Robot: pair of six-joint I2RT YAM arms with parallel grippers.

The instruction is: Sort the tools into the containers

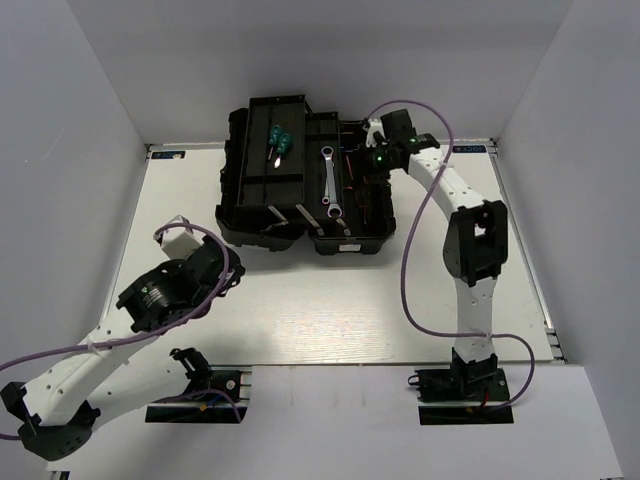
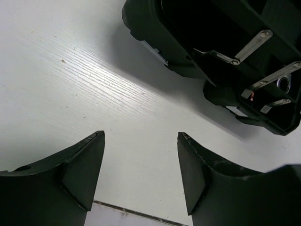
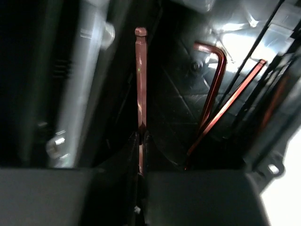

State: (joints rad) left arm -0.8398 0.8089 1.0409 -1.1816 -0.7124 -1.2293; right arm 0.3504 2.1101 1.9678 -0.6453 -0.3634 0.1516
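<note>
Open black plastic toolbox (image 1: 262,215): lies in two halves on the white counter (image 1: 330,310). Left fingers (image 2: 87,162): spread wide apart with nothing between them, hovering over bare counter. The toolbox's near corner lies ahead of them and to their right, well apart from the tips. Right fingers (image 3: 141,141): pressed together with nothing between them, just short of the shank of one thin reddish-brown L-shaped hex key (image 3: 140,80). The key runs straight ahead from the tips, down inside the toolbox's right half. Two more reddish-brown hex keys, one with its bend uppermost (image 3: 214,84) and one leaning straight (image 3: 235,92): in the dim recess just right of that key, apart from it. Long silver metal wrench (image 1: 328,178): lies lengthwise in the channel to the left of the right fingers. Two stubby green-handled screwdrivers (image 1: 279,142): side by side in the toolbox's left half, further left of the right fingers and far ahead of the left fingers. Second, smaller wrench: cannot be made out with certainty.
</note>
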